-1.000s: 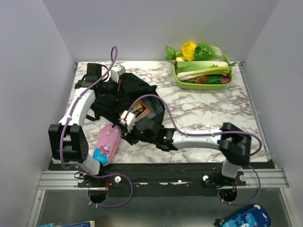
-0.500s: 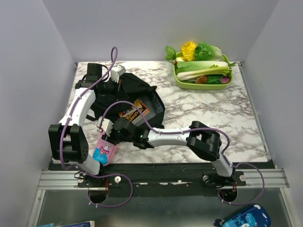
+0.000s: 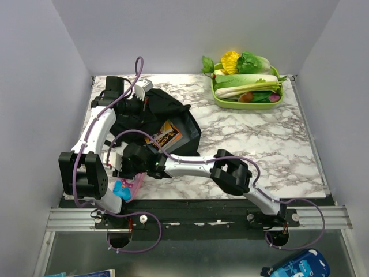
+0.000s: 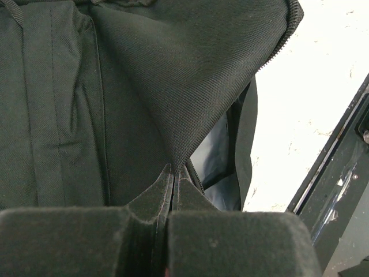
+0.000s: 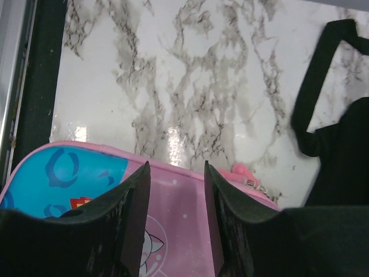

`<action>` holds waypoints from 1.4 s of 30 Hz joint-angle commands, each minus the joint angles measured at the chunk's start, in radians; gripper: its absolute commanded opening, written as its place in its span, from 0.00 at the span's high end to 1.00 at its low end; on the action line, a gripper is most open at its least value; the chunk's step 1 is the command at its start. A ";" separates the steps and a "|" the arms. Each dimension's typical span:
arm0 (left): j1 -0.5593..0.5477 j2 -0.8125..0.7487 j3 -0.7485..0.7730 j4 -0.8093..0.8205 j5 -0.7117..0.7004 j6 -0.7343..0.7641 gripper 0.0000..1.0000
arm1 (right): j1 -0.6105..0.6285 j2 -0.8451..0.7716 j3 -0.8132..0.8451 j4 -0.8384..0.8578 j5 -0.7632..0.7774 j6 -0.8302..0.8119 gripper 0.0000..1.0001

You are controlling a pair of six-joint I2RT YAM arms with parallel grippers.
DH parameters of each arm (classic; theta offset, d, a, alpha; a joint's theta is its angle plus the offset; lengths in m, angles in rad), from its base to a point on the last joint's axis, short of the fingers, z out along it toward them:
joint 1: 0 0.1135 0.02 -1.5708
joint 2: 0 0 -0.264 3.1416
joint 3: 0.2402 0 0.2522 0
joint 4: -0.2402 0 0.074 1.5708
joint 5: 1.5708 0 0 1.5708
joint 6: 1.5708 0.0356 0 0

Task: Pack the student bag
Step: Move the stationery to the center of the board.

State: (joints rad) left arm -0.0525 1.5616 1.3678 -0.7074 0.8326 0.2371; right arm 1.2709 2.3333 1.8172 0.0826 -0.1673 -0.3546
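White marble-patterned worktop (image 3: 259, 150) with grey veining, enclosed by plain pale walls. Near left: a pink soft pencil case (image 5: 173, 242) with a blue cartoon panel lies close to the front edge. The right pincer (image 5: 176, 168) is positioned directly over it, its arm reaching across from the right base. Its jaws are spread partway, and the pink surface shows in the gap between them; contact with the case cannot be confirmed. Rear left: the left pincer (image 4: 173, 173) is pressed together on a fold of black fabric at the zip edge of the bag's opening. The large soft black fabric student bag (image 3: 173, 109) lies flat on the left-centre of the worktop with its mouth open and grey lining visible inside in the left wrist view. An orange-and-black covered book (image 3: 164, 135) sits in that mouth. One black strap (image 5: 314, 98) of the bag trails on the marble near the pencil case. Far right rear: a lime-green plastic tray (image 3: 253, 106) holding assorted vegetables, well apart from the bag.
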 commanded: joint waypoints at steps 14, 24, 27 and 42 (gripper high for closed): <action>0.008 -0.020 0.045 -0.070 0.013 0.036 1.00 | -0.050 -0.074 -0.260 -0.155 -0.032 -0.001 0.69; 0.008 -0.020 0.045 -0.056 0.022 0.022 1.00 | -0.073 -0.262 -0.495 -0.039 0.077 0.042 0.75; 0.008 -0.026 0.056 -0.061 0.023 0.019 1.00 | -0.073 -0.272 -0.417 -0.037 0.068 0.046 0.75; 0.008 -0.032 0.059 -0.063 0.014 0.018 1.00 | -0.001 -0.160 -0.245 0.000 -0.024 0.071 0.50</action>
State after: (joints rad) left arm -0.0513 1.5620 1.3857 -0.7509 0.8299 0.2646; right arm 1.2503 2.1170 1.5871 0.0937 -0.1310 -0.2794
